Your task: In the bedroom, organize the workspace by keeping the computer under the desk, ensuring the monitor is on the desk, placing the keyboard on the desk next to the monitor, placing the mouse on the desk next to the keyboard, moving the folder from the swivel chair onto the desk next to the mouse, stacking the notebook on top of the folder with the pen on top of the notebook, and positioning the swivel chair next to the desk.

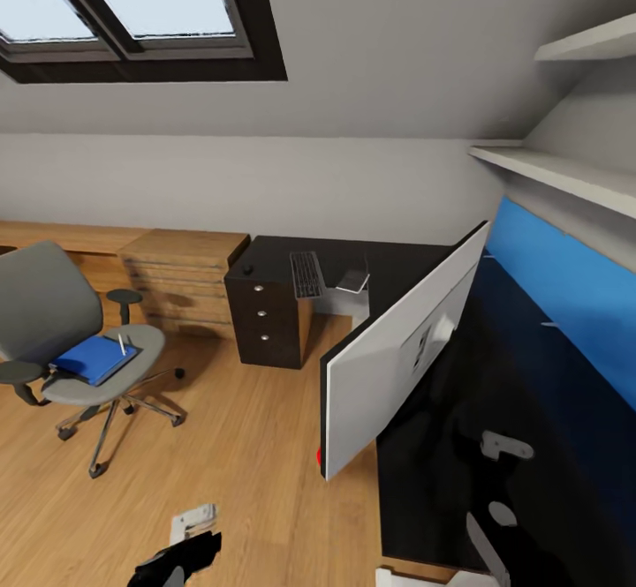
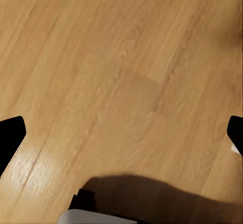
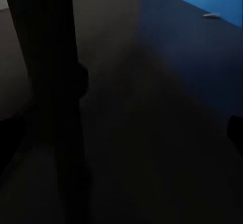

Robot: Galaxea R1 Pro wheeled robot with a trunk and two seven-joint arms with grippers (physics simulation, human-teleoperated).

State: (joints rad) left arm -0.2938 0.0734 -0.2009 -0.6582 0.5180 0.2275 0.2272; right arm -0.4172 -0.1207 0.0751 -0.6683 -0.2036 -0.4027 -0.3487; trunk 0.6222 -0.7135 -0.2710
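Observation:
The swivel chair stands on the floor at the left, well apart from the black desk. The blue folder lies on its seat with the whitish pen on top. Along the desk's right arm stands the monitor, silver back toward me. The keyboard lies on the desk's back arm, with the mouse near the left end. My left gripper hangs open over bare floor. My right gripper is open above the desk behind the monitor.
A small flat grey thing lies right of the keyboard. Black drawers sit under the desk's left end, beside a light wooden drawer unit. A blue wall panel and shelves line the right wall. The monitor's dark stand rises close to my right gripper.

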